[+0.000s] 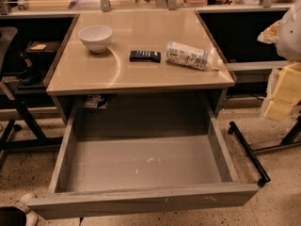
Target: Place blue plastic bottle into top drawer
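Clear bottle (pixel 187 55) on desk (pixel 141 76), hand (pixel 286 31) (far right)

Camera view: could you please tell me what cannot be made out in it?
Gripper: partly outside the camera view; it is the white shape cut by the right edge.
Blue plastic bottle: label print too small to read.
Dark flat object beside it: too small to identify.
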Robot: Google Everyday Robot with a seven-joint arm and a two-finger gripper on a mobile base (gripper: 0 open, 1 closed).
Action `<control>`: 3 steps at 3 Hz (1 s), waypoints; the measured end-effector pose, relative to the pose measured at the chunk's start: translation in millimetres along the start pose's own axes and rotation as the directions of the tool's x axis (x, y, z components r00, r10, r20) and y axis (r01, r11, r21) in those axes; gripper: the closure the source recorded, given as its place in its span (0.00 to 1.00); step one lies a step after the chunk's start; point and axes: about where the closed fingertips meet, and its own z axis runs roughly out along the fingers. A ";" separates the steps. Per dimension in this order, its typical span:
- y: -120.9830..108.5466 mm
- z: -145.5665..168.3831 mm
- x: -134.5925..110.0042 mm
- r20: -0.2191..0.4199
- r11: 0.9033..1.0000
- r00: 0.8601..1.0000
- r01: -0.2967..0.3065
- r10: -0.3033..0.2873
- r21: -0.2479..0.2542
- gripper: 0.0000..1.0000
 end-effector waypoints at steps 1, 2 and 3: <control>0.0 0.0 0.0 0.000 1.000 1.000 0.000 0.000 0.000 0.00; -14.9 -0.3 -5.3 -0.011 1.000 1.000 -0.019 0.020 0.024 0.00; -61.4 9.6 -11.6 -0.051 0.998 0.997 -0.055 0.057 0.041 0.00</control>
